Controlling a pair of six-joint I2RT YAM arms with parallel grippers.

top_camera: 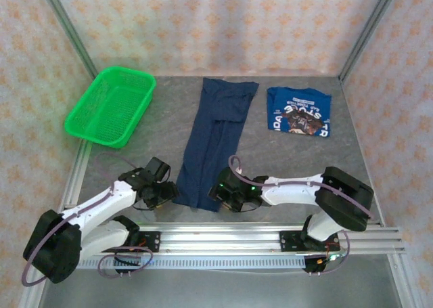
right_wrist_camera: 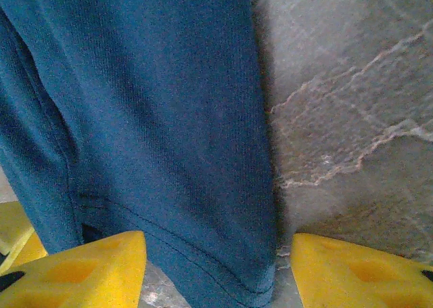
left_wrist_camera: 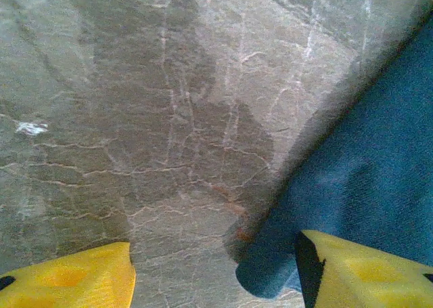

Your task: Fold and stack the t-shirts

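The dark navy t-shirt [top_camera: 216, 128] lies as a long narrow strip down the middle of the table, its hem toward me. The brighter blue t-shirt [top_camera: 298, 112] with white lettering sits folded at the back right. My left gripper [top_camera: 162, 189] is low at the strip's near-left corner. In the left wrist view the left gripper [left_wrist_camera: 215, 271] is open, and the navy corner [left_wrist_camera: 379, 172] lies against its right finger [left_wrist_camera: 358, 271]. My right gripper [top_camera: 226, 196] is at the near-right corner. In the right wrist view the right gripper [right_wrist_camera: 216, 267] stands open astride the navy hem [right_wrist_camera: 155, 118].
A green mesh basket [top_camera: 111, 105] stands at the back left. The grey stone-patterned table [top_camera: 291, 166] is bare between the two shirts and to the right. A metal rail [top_camera: 270, 237] runs along the near edge, and patterned walls enclose the other sides.
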